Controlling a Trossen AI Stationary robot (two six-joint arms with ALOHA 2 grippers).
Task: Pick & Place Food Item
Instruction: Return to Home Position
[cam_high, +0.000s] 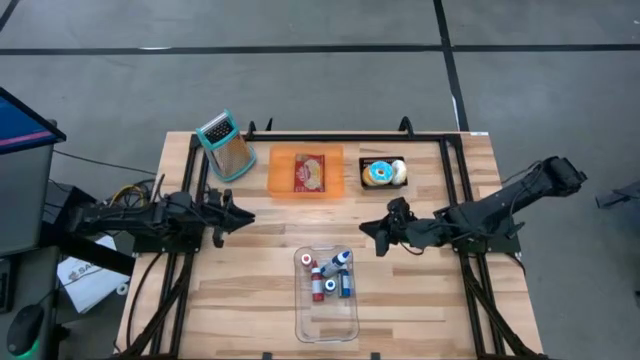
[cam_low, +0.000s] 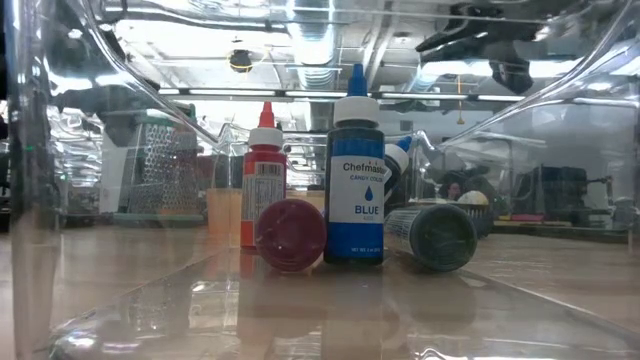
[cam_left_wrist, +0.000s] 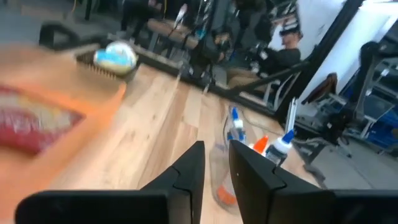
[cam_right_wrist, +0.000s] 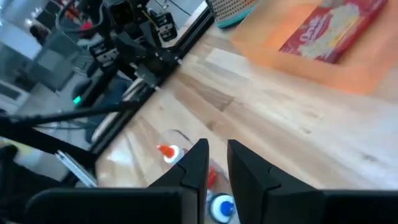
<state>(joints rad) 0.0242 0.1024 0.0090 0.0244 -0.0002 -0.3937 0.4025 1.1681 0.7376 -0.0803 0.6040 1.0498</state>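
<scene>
A red food packet (cam_high: 311, 172) lies flat in an orange tray (cam_high: 282, 175) at the far middle of the table, also seen in the right wrist view (cam_right_wrist: 336, 28). Right of it, a frosted donut (cam_high: 381, 173) sits in a black tray (cam_high: 365, 162). My left gripper (cam_high: 240, 215) hovers level at the table's left, pointing right, its fingers (cam_left_wrist: 193, 162) nearly together with nothing between them. My right gripper (cam_high: 378, 235) hovers right of centre, slanting down toward the left, likewise shut on nothing (cam_right_wrist: 217, 146).
A clear bin (cam_high: 325, 330) near the front centre holds several food-colouring bottles (cam_high: 330, 275), one of them blue and upright (cam_low: 357, 190). A metal grater (cam_high: 226, 146) stands at the far left. Bare wood lies between the two grippers.
</scene>
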